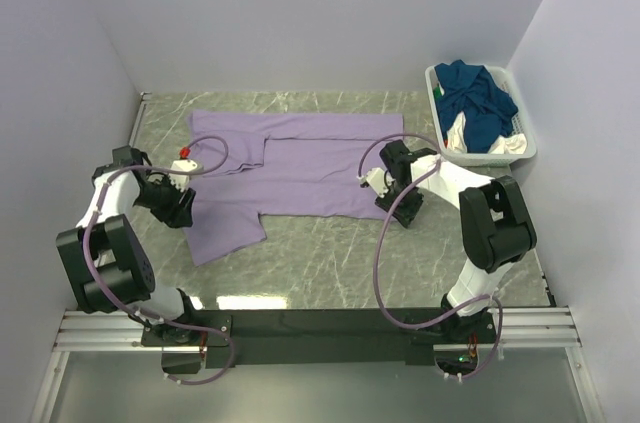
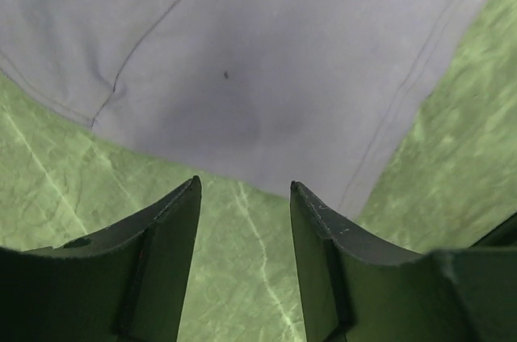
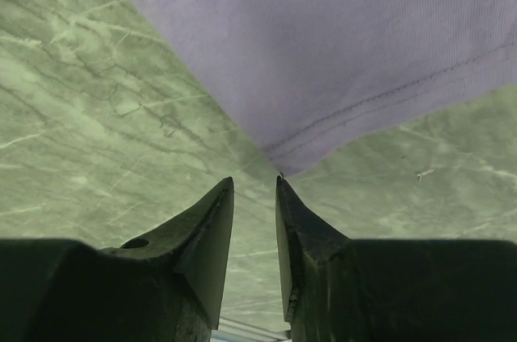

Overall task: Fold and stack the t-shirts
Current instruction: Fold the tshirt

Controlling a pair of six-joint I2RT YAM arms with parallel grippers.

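Note:
A pale lilac t-shirt point(image 1: 300, 168) lies spread on the table, its upper part folded over. It also shows in the left wrist view point(image 2: 266, 59) and the right wrist view point(image 3: 339, 43). My left gripper point(image 1: 183, 211) point(image 2: 245, 184) is open and empty, low over bare table just short of the shirt's left sleeve edge. My right gripper point(image 1: 388, 200) point(image 3: 255, 180) is open by a narrow gap and empty, its tips just short of the shirt's hemmed corner. A dark teal t-shirt point(image 1: 478, 98) and a white one point(image 1: 507, 146) lie crumpled in the basket.
A white slatted basket point(image 1: 433, 86) stands at the back right against the wall. White walls close in the table on the left, back and right. The green marbled tabletop point(image 1: 330, 263) shows in front of the shirt.

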